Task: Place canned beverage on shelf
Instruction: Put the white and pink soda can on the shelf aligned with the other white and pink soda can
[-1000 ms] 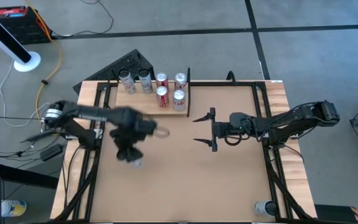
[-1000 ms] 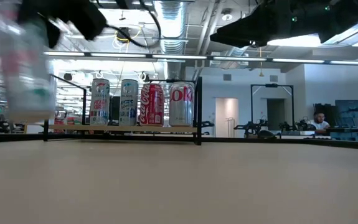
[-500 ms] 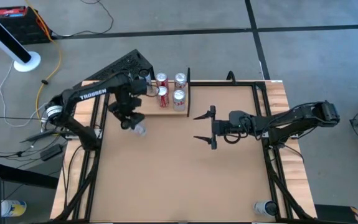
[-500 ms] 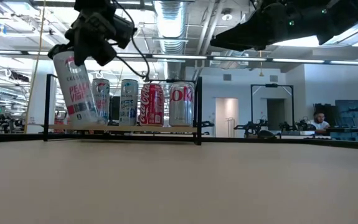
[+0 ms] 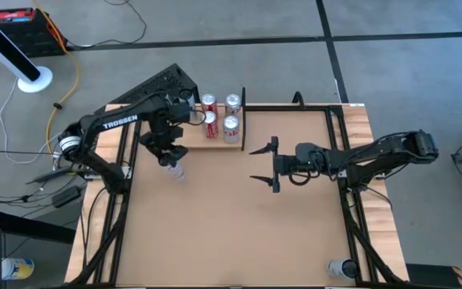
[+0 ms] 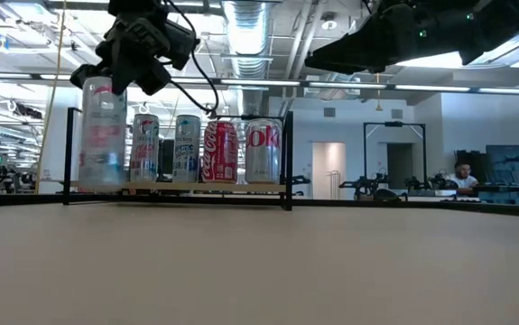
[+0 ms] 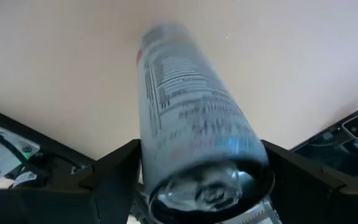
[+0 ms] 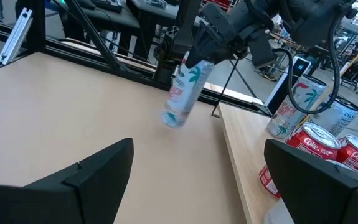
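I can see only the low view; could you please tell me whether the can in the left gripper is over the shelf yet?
Observer: Not yet. From above, the can hangs over bare table on the near side of the shelf, held by the left gripper.
Operator: Thank you. Is it hanging straight?
Observer: No. The right wrist view shows it tilted, with its lower end leaning away from the shelf.
Operator: And where is the right gripper?
Observer: The right gripper hovers over mid-table, fingers open, holding nothing.
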{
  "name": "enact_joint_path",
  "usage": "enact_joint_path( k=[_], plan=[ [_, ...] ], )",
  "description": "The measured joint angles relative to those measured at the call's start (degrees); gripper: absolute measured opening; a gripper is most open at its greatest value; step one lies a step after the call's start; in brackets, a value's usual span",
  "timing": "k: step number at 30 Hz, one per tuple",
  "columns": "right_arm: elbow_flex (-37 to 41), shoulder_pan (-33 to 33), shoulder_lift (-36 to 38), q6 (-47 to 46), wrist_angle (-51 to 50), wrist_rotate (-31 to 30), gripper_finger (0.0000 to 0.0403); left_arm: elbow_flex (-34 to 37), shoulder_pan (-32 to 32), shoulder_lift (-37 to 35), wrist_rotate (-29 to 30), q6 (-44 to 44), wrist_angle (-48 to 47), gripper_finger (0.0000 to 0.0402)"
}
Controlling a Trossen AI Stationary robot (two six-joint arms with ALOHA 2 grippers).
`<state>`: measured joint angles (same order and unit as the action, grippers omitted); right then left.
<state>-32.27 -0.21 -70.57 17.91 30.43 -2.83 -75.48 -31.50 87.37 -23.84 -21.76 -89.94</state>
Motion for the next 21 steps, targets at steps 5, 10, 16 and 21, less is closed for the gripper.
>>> enact_joint_path(
  k=[5, 10, 16, 21],
  plan=[
    [0.0, 0.0, 0.0, 0.0, 0.0, 0.0, 0.0384, 0.0, 0.3, 0.0, 0.1, 0.1, -0.1, 0.0291],
    [0.0, 0.0, 0.0, 0.0, 0.0, 0.0, 0.0384, 0.0, 0.3, 0.0, 0.1, 0.1, -0.1, 0.0290],
    [0.0, 0.0, 0.0, 0.0, 0.0, 0.0, 0.0384, 0.0, 0.3, 0.0, 1.0, 0.4, -0.1, 0.0290],
    [0.0, 0.0, 0.0, 0.0, 0.0, 0.0, 0.0384, 0.0, 0.8, 0.0, 3.6, 1.9, -0.1, 0.0290]
  ],
)
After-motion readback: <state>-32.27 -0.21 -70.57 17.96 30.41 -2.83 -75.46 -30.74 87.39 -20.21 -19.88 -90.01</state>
